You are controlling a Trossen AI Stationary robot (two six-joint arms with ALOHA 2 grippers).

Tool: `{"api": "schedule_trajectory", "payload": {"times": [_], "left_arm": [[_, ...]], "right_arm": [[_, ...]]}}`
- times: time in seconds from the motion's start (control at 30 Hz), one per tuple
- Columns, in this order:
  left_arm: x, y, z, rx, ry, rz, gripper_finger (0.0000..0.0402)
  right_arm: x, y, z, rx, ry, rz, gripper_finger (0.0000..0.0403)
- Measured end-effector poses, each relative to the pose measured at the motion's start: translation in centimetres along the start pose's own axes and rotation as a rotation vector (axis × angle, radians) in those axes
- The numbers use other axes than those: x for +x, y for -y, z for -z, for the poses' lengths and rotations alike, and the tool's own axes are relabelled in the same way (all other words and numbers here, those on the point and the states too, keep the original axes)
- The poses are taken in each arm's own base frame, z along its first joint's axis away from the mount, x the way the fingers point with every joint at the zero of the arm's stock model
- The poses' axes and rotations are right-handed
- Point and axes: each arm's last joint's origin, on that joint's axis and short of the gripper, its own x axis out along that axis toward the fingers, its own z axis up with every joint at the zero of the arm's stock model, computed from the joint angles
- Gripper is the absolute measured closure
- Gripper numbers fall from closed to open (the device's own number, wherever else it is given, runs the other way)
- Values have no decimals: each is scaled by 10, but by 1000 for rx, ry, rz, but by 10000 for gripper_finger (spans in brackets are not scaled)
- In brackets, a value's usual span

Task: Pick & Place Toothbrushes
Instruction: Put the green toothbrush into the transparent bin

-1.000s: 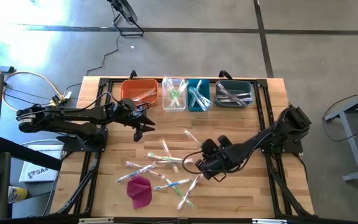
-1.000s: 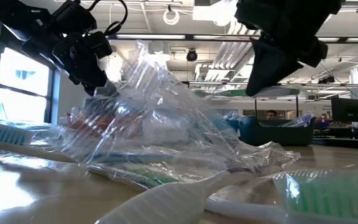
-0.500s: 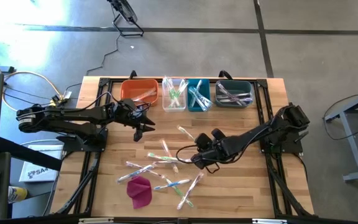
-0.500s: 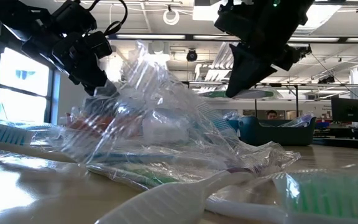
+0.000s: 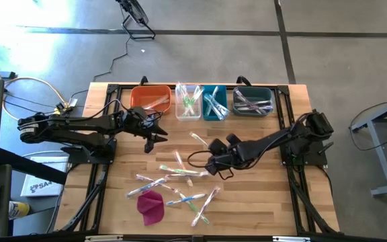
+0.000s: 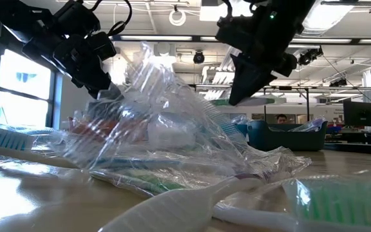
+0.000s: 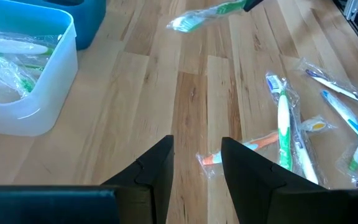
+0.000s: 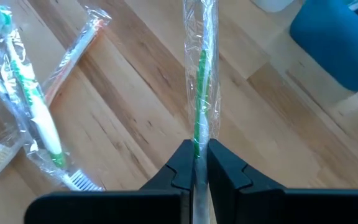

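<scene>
My right gripper point(image 5: 211, 152) point(image 8: 196, 152) hangs over the middle of the table, shut on a green-handled toothbrush point(image 5: 199, 140) in a clear wrapper. Several more wrapped toothbrushes point(image 5: 173, 180) lie loose on the wood toward the near edge. My left gripper point(image 5: 156, 136) point(image 7: 196, 158) hovers open near the orange bin, with nothing between its fingers. In the left wrist view the held toothbrush point(image 7: 207, 14) shows farther off, above the table. My right gripper pinches the wrapped toothbrush near its middle between its two fingers. The fingers slant down and lie along the brush, which sticks out ahead of them. Its bristle end point(image 7: 182, 23) points toward the bins, and the brush is clear of the table.
Four bins stand in a row at the far edge: orange point(image 5: 150, 99), clear point(image 5: 188, 103), blue point(image 5: 214, 103) and dark teal point(image 5: 252, 101), each with wrapped brushes inside. A magenta cloth lump point(image 5: 151, 206) lies near the front edge, left of the pile.
My right gripper has carried the toothbrush toward the table's left and far edge, closer to the bins, rolling its wrist as it went. It has stayed shut on the brush, which has stayed clear of the table.
</scene>
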Motion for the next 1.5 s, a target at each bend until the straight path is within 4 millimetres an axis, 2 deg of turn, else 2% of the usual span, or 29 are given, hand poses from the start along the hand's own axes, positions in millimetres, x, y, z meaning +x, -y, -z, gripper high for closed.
{"api": "schedule_trajectory", "payload": {"times": [0.7,1.03,1.5], "left_arm": [[0,0,0,0,0,0,270],[0,0,-1,-9,6,0,270],[0,0,-1,-12,7,0,270]], "right_arm": [[2,0,-1,-33,-68,-68,386],[7,-1,-14,-75,-42,-163,386],[15,6,-28,-131,0,-169,386]]}}
